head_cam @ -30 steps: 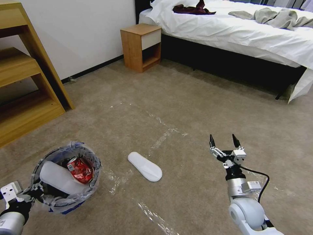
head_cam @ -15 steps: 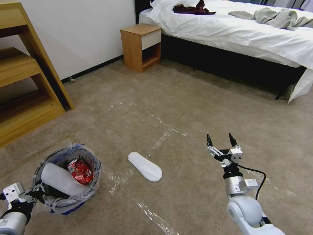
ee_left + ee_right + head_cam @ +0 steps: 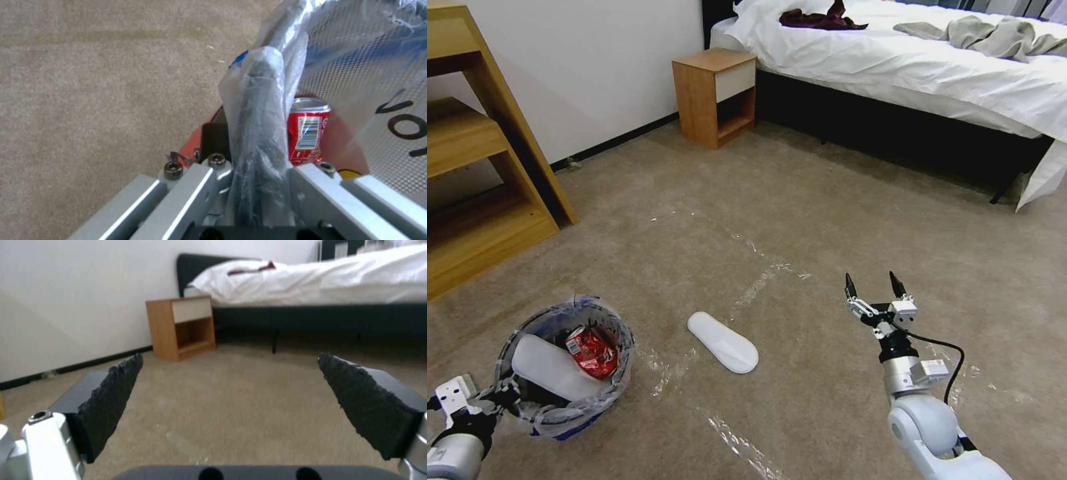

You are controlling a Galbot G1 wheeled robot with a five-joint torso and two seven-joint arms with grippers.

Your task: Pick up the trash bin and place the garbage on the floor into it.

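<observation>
White insole (image 3: pixel 723 341) lies flat on the carpet (image 3: pixel 800 220), between my two arms — it looks like the one piece of garbage left out. A second insole (image 3: pixel 554 368) and a crushed red soda can (image 3: pixel 592 349) are already in the trash bin (image 3: pixel 617 373).

Risks as I judge them: the insole is thin and flush to the pile, so my fingers could skid over it or pinch carpet instead. The bin hangs from one rim grip through slippery bag plastic — any jerk and I'd expect it to tilt or slip and spill.

Right gripper (image 3: pixel 870 285) is to the right of the insole, clear of the floor, fingers spread wide, holding nothing, touching nothing; the right wrist view shows both pads (image 3: pixel 111 396) well apart over bare carpet.

Left gripper (image 3: pixel 249 186) is clamped on the bin's rim (image 3: pixel 260 110), bag plastic caught under the fingers, can just beside.
</observation>
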